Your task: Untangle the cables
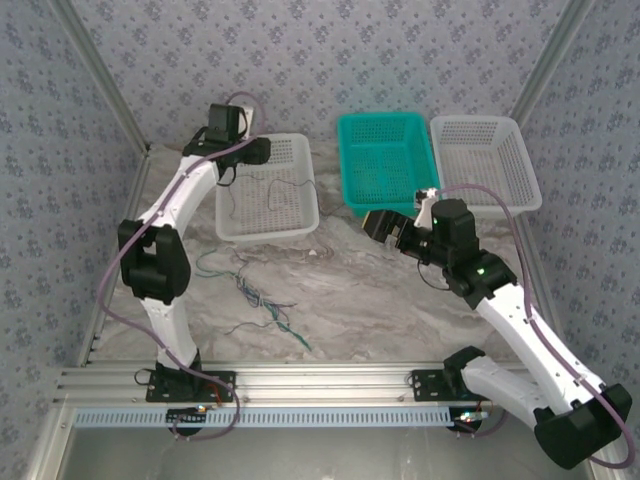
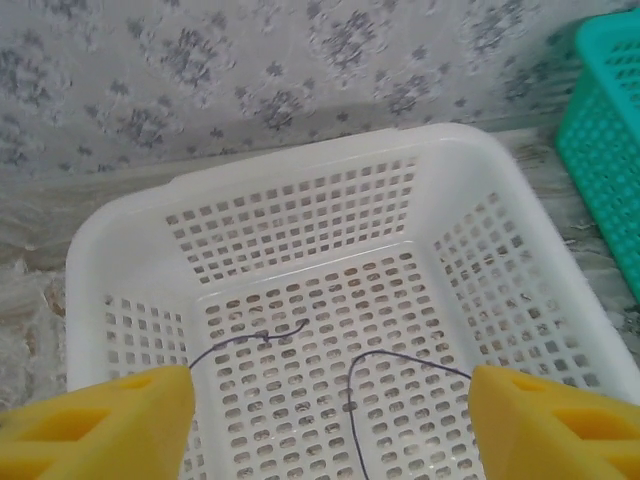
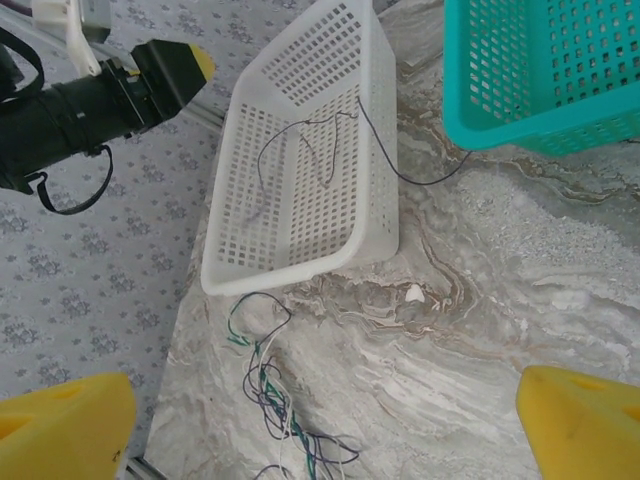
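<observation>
1. Left arm: white shell links, with bulky black housings at the joints.
2. Right arm: same white links and black housings. A small green light glows on the black block near the wrist.
3. A mauve hose runs outside the left arm, and a second mauve hose loops along the right arm.
4. Left gripper: fingers are yellow and wedge-shaped, with triangular recesses moulded in.
5. Right gripper: fingers are the same yellow, with blunt rounded ends.
6. In the right wrist view, the left wrist body is black and cylindrical, and a thin black cable loop hangs off it.
7. Bases: black mounting blocks.
</observation>
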